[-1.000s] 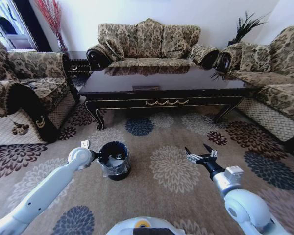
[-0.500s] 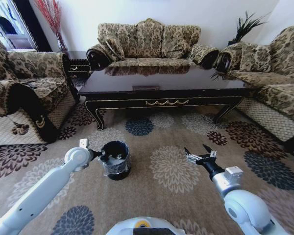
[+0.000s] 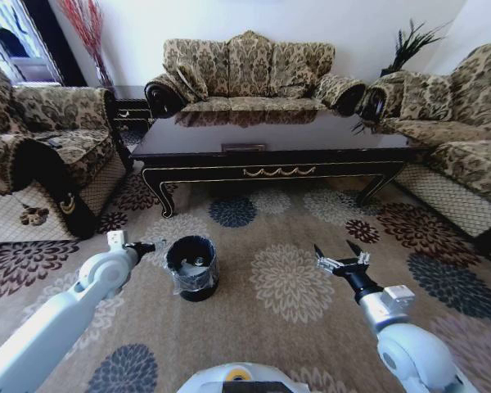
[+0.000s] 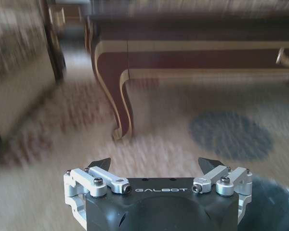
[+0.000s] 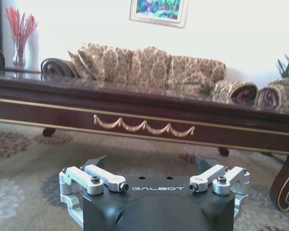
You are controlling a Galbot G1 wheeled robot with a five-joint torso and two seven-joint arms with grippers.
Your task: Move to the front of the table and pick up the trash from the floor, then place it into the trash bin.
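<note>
The left claw point(image 3: 151, 245) hung apart and empty just beside the small black liner-wrapped trash bin point(image 3: 192, 268) on the flowered tan carpet point(image 3: 290, 282) — a careless swing could tip it. The right claw point(image 3: 341, 261) hovered apart too.

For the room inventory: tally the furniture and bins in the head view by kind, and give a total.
Sofas: 3 (left sofa, middle sofa, right sofa)
Coffee table: 1
Corner side table: 1
Trash bin: 1
Total: 6
</note>
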